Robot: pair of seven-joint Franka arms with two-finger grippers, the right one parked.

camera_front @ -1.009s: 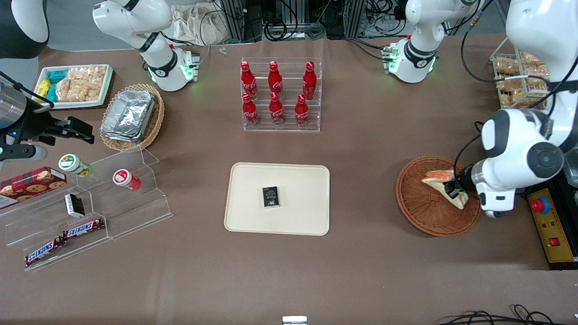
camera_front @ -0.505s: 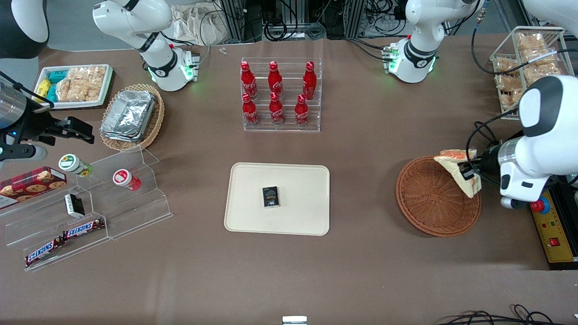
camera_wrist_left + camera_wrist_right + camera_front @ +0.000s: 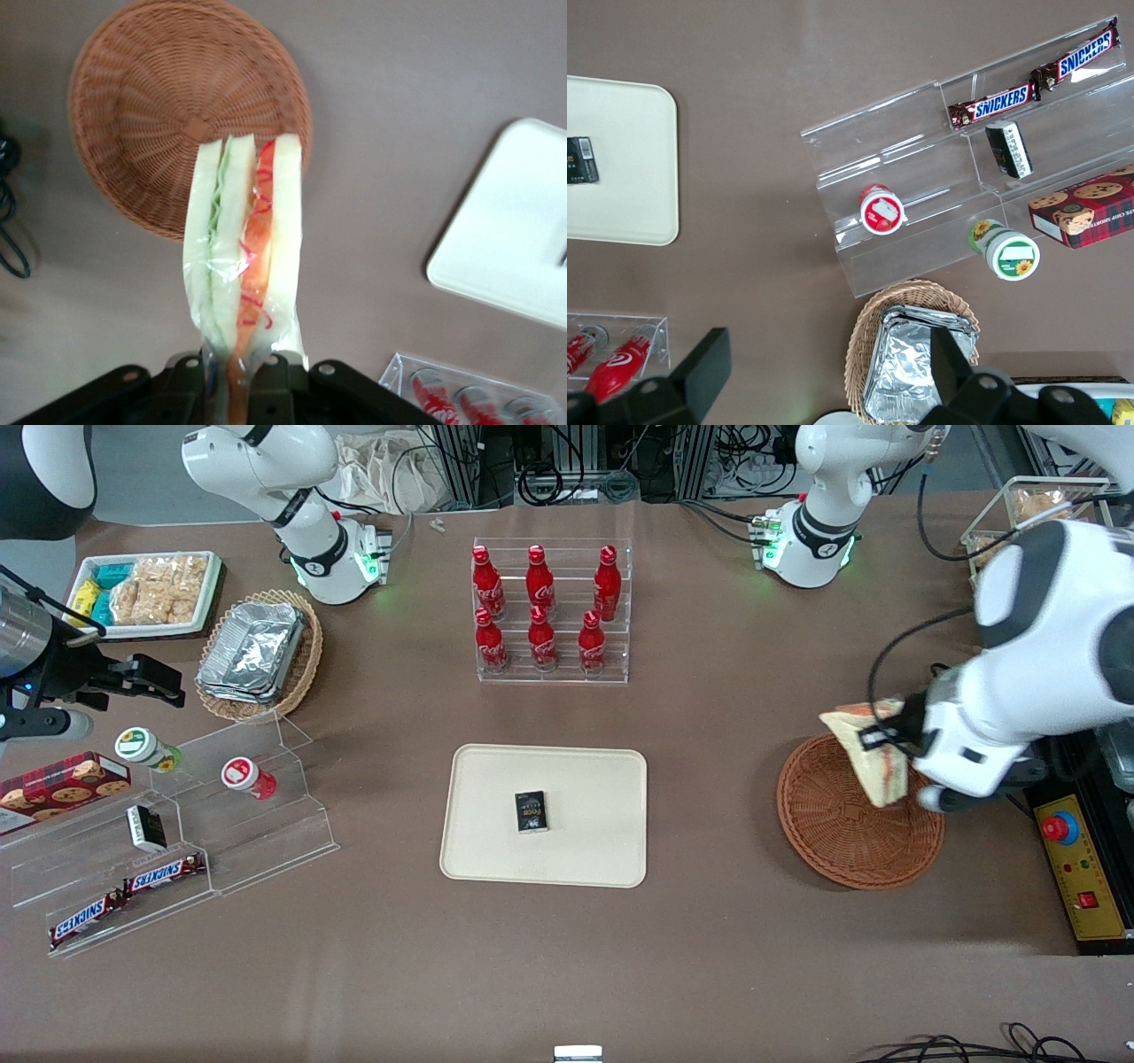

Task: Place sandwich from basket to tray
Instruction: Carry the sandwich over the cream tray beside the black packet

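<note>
My left gripper [image 3: 889, 737] is shut on the sandwich [image 3: 866, 755], a plastic-wrapped white-bread wedge with orange and green filling. It holds the sandwich in the air above the round reddish-brown wicker basket [image 3: 837, 834], near the basket's rim farther from the front camera. In the left wrist view the gripper [image 3: 232, 376] pinches the wedge's end and the sandwich [image 3: 241, 248] hangs over the basket [image 3: 151, 106]. The cream tray [image 3: 585, 850] lies at the table's middle with a small black box [image 3: 531, 811] on it; a tray corner also shows in the left wrist view [image 3: 514, 239].
An acrylic rack of red cola bottles [image 3: 549, 611] stands farther from the front camera than the tray. A control box with a red button [image 3: 1076, 868] lies beside the basket at the table's edge. Snack shelves [image 3: 168, 841] and a foil-container basket [image 3: 257, 654] lie toward the parked arm's end.
The gripper has lifted the sandwich out of the basket and risen. It swung first toward the table's edge, then back over the basket's rim, a little toward the tray.
</note>
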